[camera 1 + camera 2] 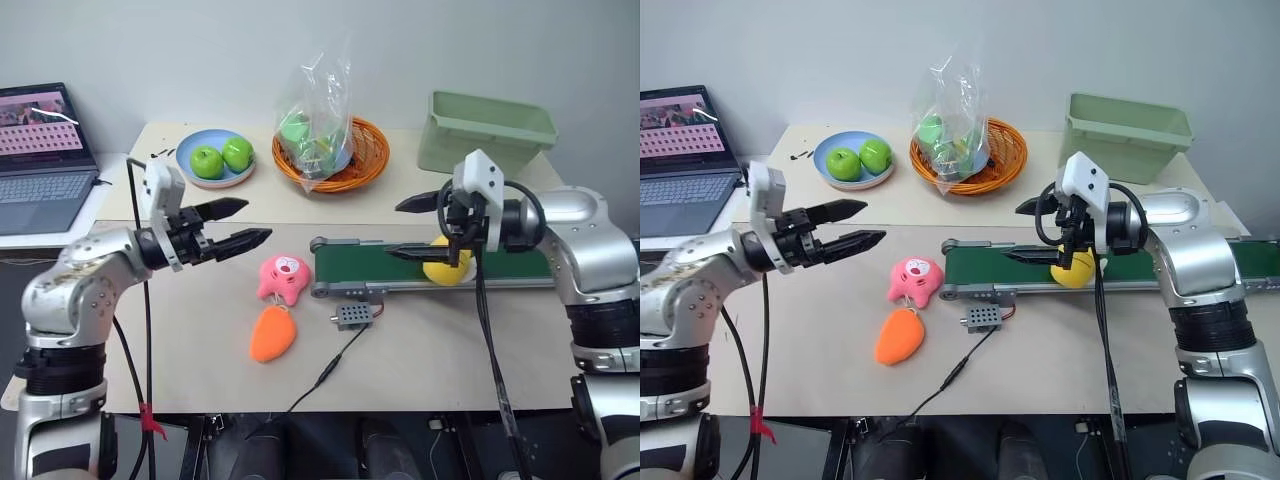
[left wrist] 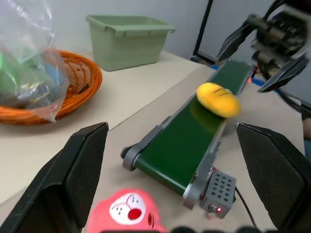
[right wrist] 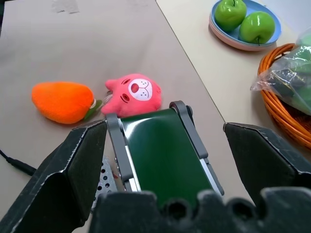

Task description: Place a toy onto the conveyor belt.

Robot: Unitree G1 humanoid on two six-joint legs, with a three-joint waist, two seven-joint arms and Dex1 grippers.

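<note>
The yellow toy [image 1: 449, 271] lies on the dark green conveyor belt [image 1: 365, 262], some way in from its left end roller; the left wrist view shows the toy [image 2: 217, 99] resting on the belt [image 2: 177, 153]. My right gripper [image 1: 394, 231] hovers open just above and to the left of the toy, its fingers apart and clear of it. My left gripper [image 1: 256, 219] is open and empty, held level above the table left of the belt, pointing toward it.
A pink plush [image 1: 283, 277] and an orange carrot plush [image 1: 272, 334] lie by the belt's left end, beside a grey control box [image 1: 352, 316] with a cable. Behind are a blue plate of apples [image 1: 215, 160], an orange basket [image 1: 365, 160], a green bin [image 1: 487, 132] and a laptop [image 1: 40, 160].
</note>
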